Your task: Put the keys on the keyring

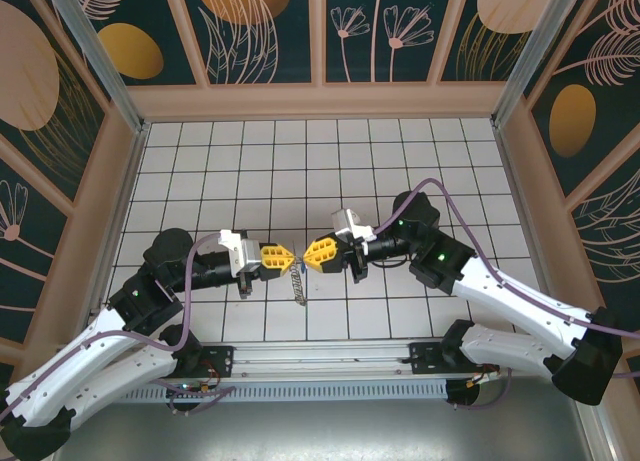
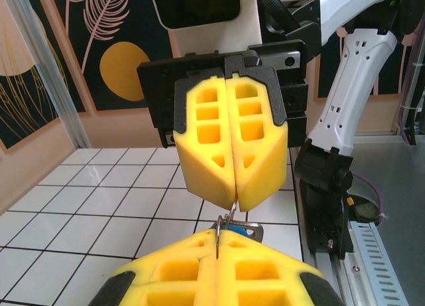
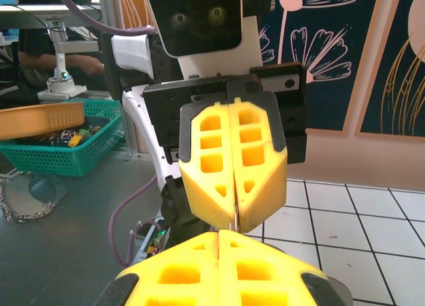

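Both grippers, your left (image 1: 277,256) and right (image 1: 318,253), meet tip to tip.
Each pair of fingers (image 2: 259,153) pinches the keyring (image 1: 298,284) wire, probably steadying it for threading.

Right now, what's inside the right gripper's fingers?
A thin metal loop sticks out of the seam of the shut right gripper and runs down into the left gripper. Whatever is pinched deeper is covered by the yellow fingers.

A robotics lab cell: a white gridded worktop (image 1: 400,151) boxed in from nine to three o'clock by leaf-printed panels (image 1: 260,31) on aluminium posts (image 1: 97,53). Outside, at nine o'clock, are a green parts basket (image 3: 60,156) and a seated person (image 3: 36,50).
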